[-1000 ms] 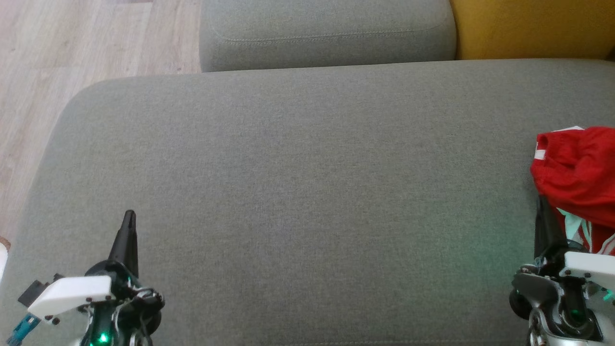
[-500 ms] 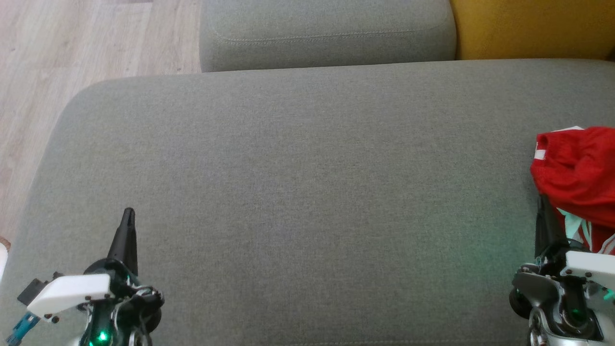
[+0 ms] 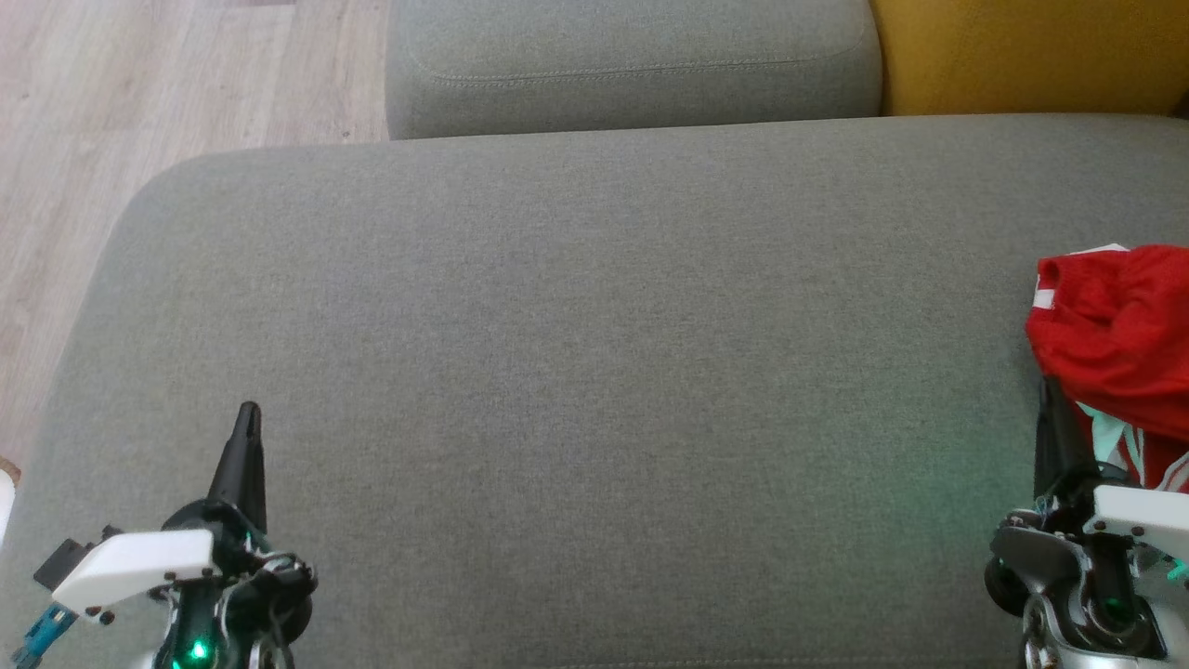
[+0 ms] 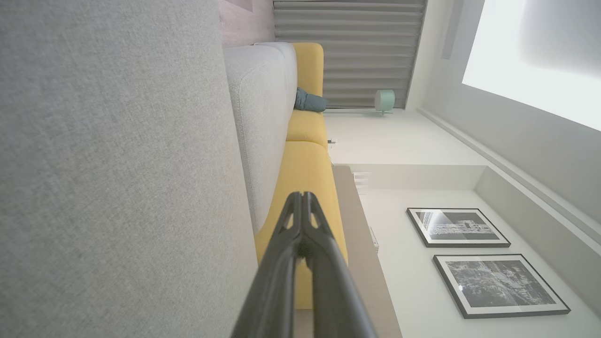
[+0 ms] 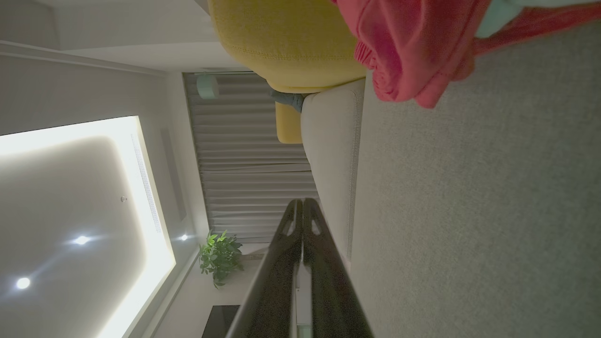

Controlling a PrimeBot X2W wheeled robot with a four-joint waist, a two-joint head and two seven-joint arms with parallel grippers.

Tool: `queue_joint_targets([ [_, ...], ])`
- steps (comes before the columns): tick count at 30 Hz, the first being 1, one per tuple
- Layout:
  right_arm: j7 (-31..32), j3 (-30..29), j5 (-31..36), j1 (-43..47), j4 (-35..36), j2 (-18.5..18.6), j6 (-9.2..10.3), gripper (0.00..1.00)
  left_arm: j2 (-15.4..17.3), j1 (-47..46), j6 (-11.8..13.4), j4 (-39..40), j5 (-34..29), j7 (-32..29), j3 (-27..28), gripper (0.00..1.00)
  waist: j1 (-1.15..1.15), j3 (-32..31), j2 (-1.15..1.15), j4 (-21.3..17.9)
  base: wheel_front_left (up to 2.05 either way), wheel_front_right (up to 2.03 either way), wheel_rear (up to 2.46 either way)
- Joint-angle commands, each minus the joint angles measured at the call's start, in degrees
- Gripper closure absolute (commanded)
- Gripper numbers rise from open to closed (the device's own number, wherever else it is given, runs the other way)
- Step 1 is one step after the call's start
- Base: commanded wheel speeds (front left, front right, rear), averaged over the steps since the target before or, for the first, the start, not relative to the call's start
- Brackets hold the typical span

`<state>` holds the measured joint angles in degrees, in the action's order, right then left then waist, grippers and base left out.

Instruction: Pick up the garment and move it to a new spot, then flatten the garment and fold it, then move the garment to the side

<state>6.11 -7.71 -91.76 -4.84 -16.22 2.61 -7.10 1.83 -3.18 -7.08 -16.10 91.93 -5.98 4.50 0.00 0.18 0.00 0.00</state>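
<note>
The garment (image 3: 1119,334) is a crumpled red piece with white stripes and a pale green patch, lying at the right edge of the grey sofa seat (image 3: 594,372). In the right wrist view the garment (image 5: 408,42) sits at the top, beyond the fingertips. My right gripper (image 3: 1050,395) is shut and empty, its tip just beside the garment's near left edge. In its own wrist view the right gripper (image 5: 303,203) shows both fingers pressed together. My left gripper (image 3: 248,413) is shut and empty over the seat's near left, far from the garment; the left gripper (image 4: 303,196) shows closed tips.
A grey back cushion (image 3: 632,65) lies beyond the seat, with a yellow cushion (image 3: 1031,56) to its right. Wooden floor (image 3: 111,111) runs along the left past the seat's rounded edge. The wide middle of the seat is bare fabric.
</note>
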Motion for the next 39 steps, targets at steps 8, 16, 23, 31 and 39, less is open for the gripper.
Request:
queue_joint_targets([
  [8, 0.4, 1.2, -0.4, -1.3, 2.2, 0.3, -0.39, 1.0, 1.0, -3.0, -0.4, 2.0, 0.3, -0.5, 2.0, 1.0, 0.0, 0.0, 0.0, 0.0, 0.0, 0.0, 0.0],
  [16, 0.4, 1.2, -0.4, -1.3, 2.2, 0.3, -0.39, 1.0, 1.0, -3.0, -0.4, 2.0, 0.3, -0.5, 2.0, 1.0, 0.0, 0.0, 0.0, 0.0, 0.0, 0.0, 0.0],
  [23, 0.4, 1.2, -0.4, -1.3, 2.2, 0.3, -0.39, 1.0, 1.0, -3.0, -0.4, 2.0, 0.3, -0.5, 2.0, 1.0, 0.0, 0.0, 0.0, 0.0, 0.0, 0.0, 0.0],
  [31, 0.4, 1.2, -0.4, -1.3, 2.2, 0.3, -0.39, 1.0, 1.0, -3.0, -0.4, 2.0, 0.3, -0.5, 2.0, 1.0, 0.0, 0.0, 0.0, 0.0, 0.0, 0.0, 0.0],
  [39, 0.4, 1.2, -0.4, -1.3, 2.2, 0.3, -0.39, 1.0, 1.0, -3.0, -0.4, 2.0, 0.3, -0.5, 2.0, 1.0, 0.0, 0.0, 0.0, 0.0, 0.0, 0.0, 0.0],
])
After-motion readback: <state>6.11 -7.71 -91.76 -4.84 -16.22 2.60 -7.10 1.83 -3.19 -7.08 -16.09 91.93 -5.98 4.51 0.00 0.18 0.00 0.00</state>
